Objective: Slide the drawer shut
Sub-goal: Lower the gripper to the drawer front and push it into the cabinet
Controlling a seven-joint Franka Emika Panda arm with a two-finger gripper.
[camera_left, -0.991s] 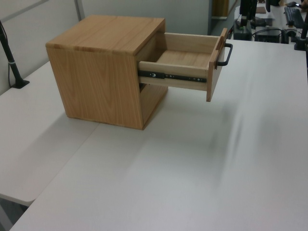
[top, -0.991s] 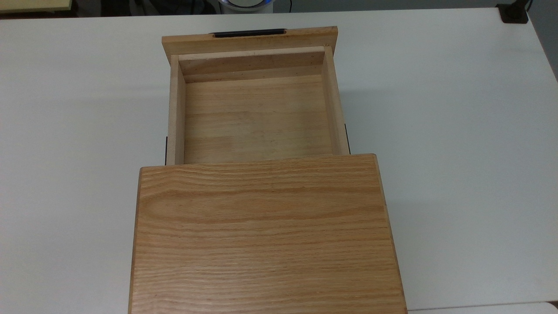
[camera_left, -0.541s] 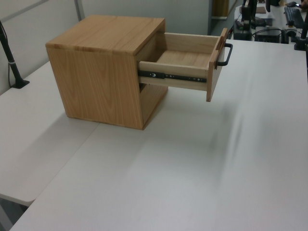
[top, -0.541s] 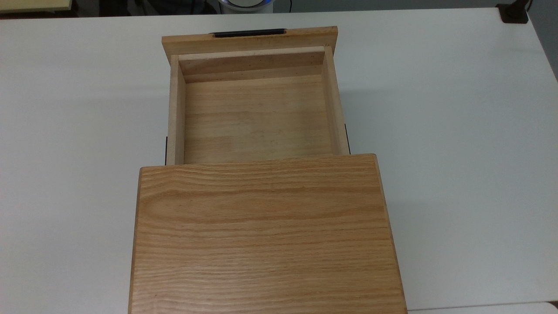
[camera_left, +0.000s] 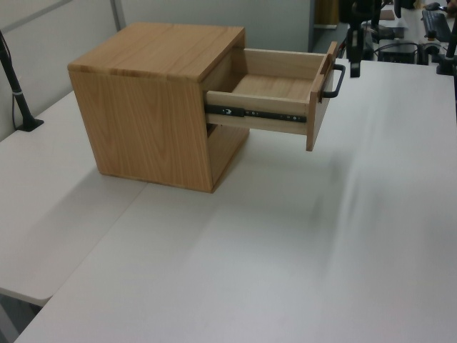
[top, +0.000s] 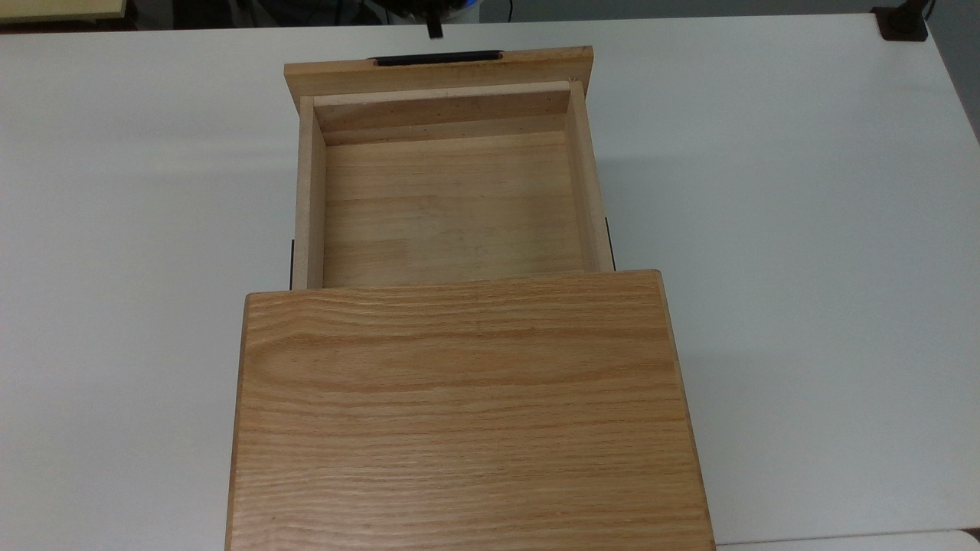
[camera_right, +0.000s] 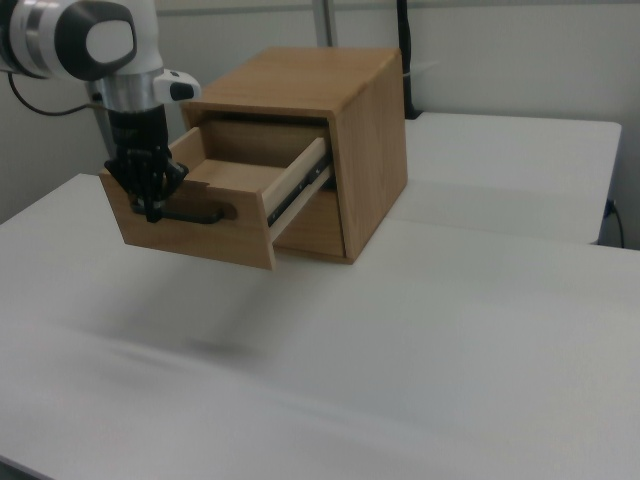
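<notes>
The drawer (top: pixel 452 207) stands pulled far out of the oak cabinet (top: pixel 467 413), and its light-wood tray holds nothing. Its front panel (camera_right: pixel 200 240) carries a long black bar handle (top: pixel 436 57). My gripper (camera_right: pixel 150 205) hangs in front of that panel, at the end of the handle towards the right view's left. Its fingers point down and look shut with nothing in them. In the left view the gripper (camera_left: pixel 355 61) is just beyond the handle (camera_left: pixel 334 80). Its dark tip (top: pixel 433 27) shows in the top view above the panel's edge.
The cabinet (camera_left: pixel 150 121) sits on a white table (top: pixel 804 229) with bare surface on both sides. A black rail (camera_left: pixel 257 113) runs along the drawer's side. A black post (camera_left: pixel 14 86) stands at the left view's left edge, and equipment clutters the far desk (camera_left: pixel 414 28).
The gripper has come down into the top view and the left view, arriving in front of the handle. The drawer has not moved.
</notes>
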